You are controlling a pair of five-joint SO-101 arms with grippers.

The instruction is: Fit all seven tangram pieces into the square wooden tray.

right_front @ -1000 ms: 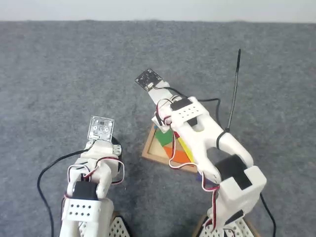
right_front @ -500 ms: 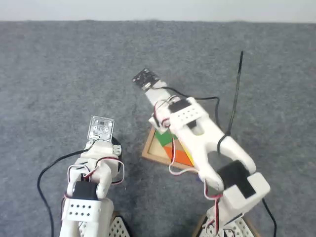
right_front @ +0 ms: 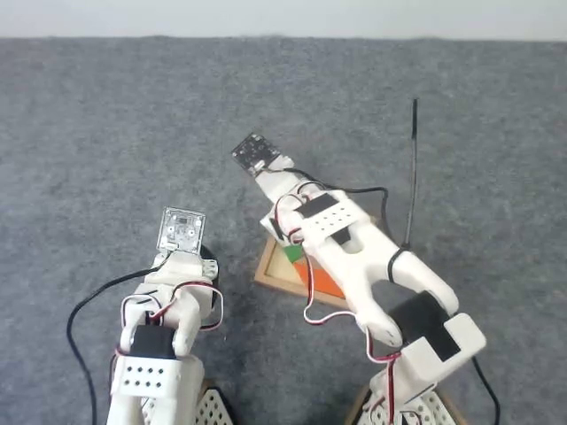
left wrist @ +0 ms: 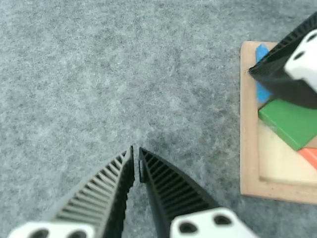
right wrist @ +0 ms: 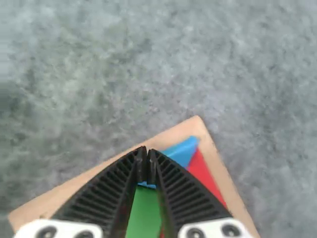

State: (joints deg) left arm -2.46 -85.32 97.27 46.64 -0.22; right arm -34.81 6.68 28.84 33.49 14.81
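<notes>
It looks like the seating step: the right arm's (right_front: 350,252) jaws, pressed together, sit at the blue piece (right wrist: 181,148) in a corner of the wooden tray (right_front: 268,273), which to my eye next wants a gentle nudge to lie flat. A green piece (left wrist: 290,119), a red piece (right wrist: 204,173) and an orange piece (right_front: 312,276) lie in the tray too, with some bare floor showing. The left arm's (right_front: 168,319) jaws, likewise pressed together and empty, hang over the grey worktop (right_front: 133,133) beside it.

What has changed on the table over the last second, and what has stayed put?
The right arm swung toward the left arm's side, and now covers more of the tray and its coloured pieces. The right gripper is shut above the blue piece. Nothing was taken or let go. The left arm, the shut left gripper and the tray stayed put.
</notes>
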